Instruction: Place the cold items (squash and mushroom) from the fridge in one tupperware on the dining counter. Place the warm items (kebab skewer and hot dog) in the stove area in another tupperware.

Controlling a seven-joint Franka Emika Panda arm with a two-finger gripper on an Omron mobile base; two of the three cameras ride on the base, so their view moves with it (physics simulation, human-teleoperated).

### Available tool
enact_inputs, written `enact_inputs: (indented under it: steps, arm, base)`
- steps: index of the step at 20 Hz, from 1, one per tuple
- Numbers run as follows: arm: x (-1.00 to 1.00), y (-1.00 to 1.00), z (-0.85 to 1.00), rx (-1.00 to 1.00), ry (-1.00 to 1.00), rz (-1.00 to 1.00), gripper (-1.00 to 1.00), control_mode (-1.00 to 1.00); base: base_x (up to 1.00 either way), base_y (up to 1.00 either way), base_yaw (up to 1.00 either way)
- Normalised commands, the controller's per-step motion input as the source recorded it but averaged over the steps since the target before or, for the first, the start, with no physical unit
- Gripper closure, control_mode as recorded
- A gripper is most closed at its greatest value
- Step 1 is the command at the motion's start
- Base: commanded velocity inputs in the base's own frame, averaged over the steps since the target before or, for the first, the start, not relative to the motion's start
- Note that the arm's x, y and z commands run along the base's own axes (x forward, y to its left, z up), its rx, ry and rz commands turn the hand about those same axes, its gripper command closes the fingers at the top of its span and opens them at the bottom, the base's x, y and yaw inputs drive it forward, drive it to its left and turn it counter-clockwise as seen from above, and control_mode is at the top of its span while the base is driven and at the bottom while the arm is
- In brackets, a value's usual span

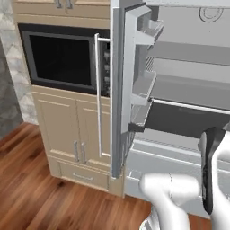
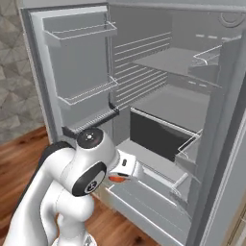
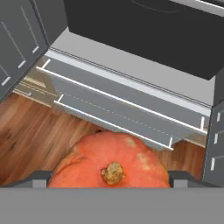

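Note:
An orange squash (image 3: 109,162) with a short tan stem sits between my two dark fingertips (image 3: 41,177) in the hand view, and my gripper (image 3: 112,180) is shut on its sides. It hangs over the wood floor, just in front of the open fridge's bottom ledge. In the right base view a sliver of the squash (image 2: 116,178) shows under the white hand (image 2: 126,166), low in front of the fridge.
The fridge (image 2: 163,96) stands open, with bare solid shelves and a dark drawer (image 2: 156,132). Its door (image 2: 72,81) swings out to the left with empty racks. A wall oven (image 1: 63,58) and cabinets (image 1: 76,134) stand beyond the door. Wood floor (image 1: 27,188) lies below.

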Motion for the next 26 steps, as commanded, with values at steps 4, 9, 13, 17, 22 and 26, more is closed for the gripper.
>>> enact_inputs:
  steps: [4, 9, 13, 17, 22, 26]
  arm:
    - [0.00, 0.00, 0.00, 0.00, 0.00, 0.00, 1.00, 1.00]
    - [0.00, 0.00, 0.00, 0.00, 0.00, 0.00, 1.00, 1.00]
    - [0.00, 0.00, 0.00, 0.00, 0.00, 0.00, 1.00, 1.00]
    - [0.00, 0.00, 0.00, 0.00, 0.00, 0.00, 1.00, 1.00]
    - [0.00, 0.00, 0.00, 0.00, 0.00, 0.00, 1.00, 1.00]
    - [0.00, 0.00, 0.00, 0.00, 0.00, 0.00, 1.00, 1.00]
  base:
    - [-0.89, 0.88, 0.09]
    - [-0.51, 1.00, 0.38]
    - [-0.13, 1.00, 0.50]
    - [0.00, 0.97, 0.58]
    - [0.07, 0.71, 0.61]
    - [0.37, 0.36, 0.64]
